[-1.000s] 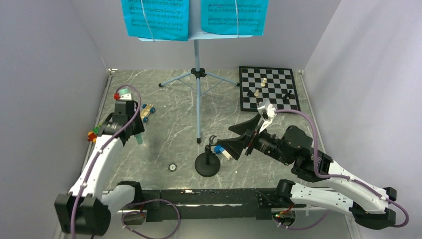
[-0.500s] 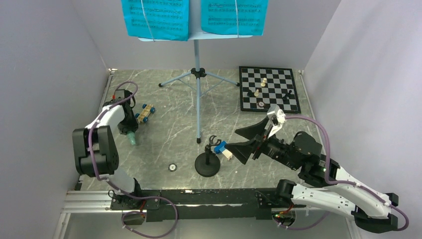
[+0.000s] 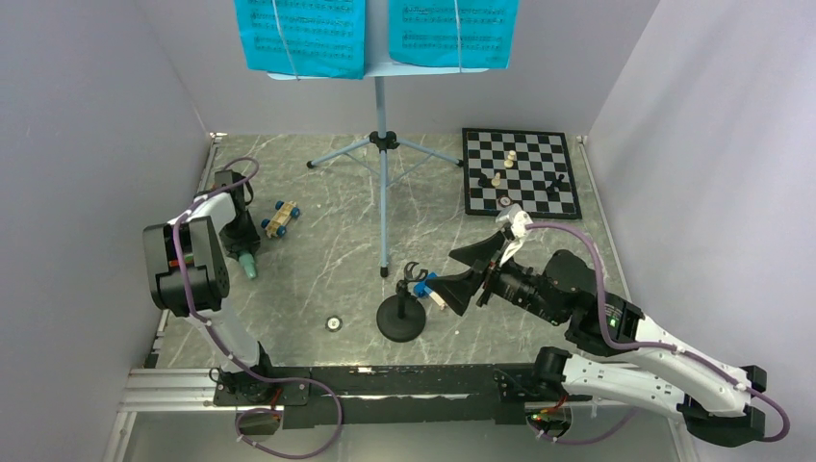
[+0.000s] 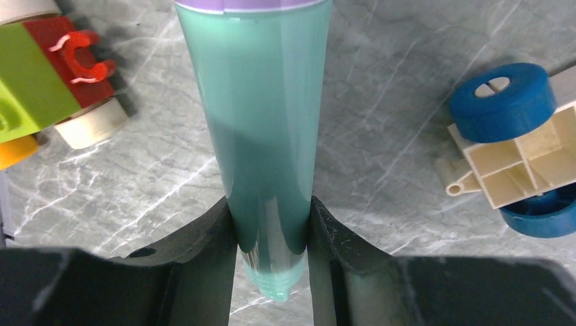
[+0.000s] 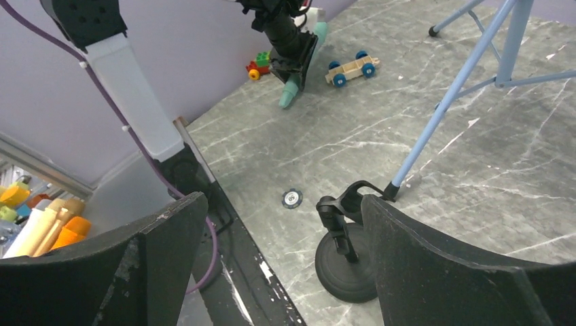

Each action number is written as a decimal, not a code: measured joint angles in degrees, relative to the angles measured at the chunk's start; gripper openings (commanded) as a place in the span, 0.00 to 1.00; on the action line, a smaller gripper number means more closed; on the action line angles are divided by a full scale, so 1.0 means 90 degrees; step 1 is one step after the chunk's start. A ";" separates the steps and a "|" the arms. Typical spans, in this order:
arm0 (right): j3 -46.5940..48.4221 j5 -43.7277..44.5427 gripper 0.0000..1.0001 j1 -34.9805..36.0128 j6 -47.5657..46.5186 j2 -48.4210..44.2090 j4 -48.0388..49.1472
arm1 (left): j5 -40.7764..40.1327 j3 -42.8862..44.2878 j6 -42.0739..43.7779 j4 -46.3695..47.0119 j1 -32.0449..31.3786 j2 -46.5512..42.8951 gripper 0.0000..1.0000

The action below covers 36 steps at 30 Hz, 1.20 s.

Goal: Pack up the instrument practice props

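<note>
Top external — 2 cyan pages (image 3: 300, 37), 1 mic (image 3: 249, 266), 1 mic stand (image 3: 400, 319).

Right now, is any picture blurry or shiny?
Left wrist view: the mint-green microphone fills the frame, glossy with a dark reflected band, its near tip slightly soft. Right wrist view: the black fingers of the right end effector are close and blurry, while the mic stand beyond is sharp. Top view: even light, soft shadows, all sharp.

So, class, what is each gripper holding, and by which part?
Left gripper: the mint-green toy microphone, clamped on its handle near the tapered end. Right gripper: open, holding nothing.
</note>
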 measured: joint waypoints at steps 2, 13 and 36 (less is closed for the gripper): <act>0.0000 0.0005 0.89 0.0000 -0.0024 0.0061 -0.0015 | 0.0073 0.0002 0.0002 0.0029 0.0000 0.0039 0.41; 0.0000 0.0250 0.89 0.0000 -0.0063 -0.0172 -0.0095 | 0.0197 0.0000 0.0022 0.0097 -0.0002 0.0049 0.61; -0.0350 0.0908 0.89 0.0000 0.0177 -0.0160 -0.0138 | 0.1552 -0.2096 -0.0546 0.2516 -0.4175 -0.6484 0.99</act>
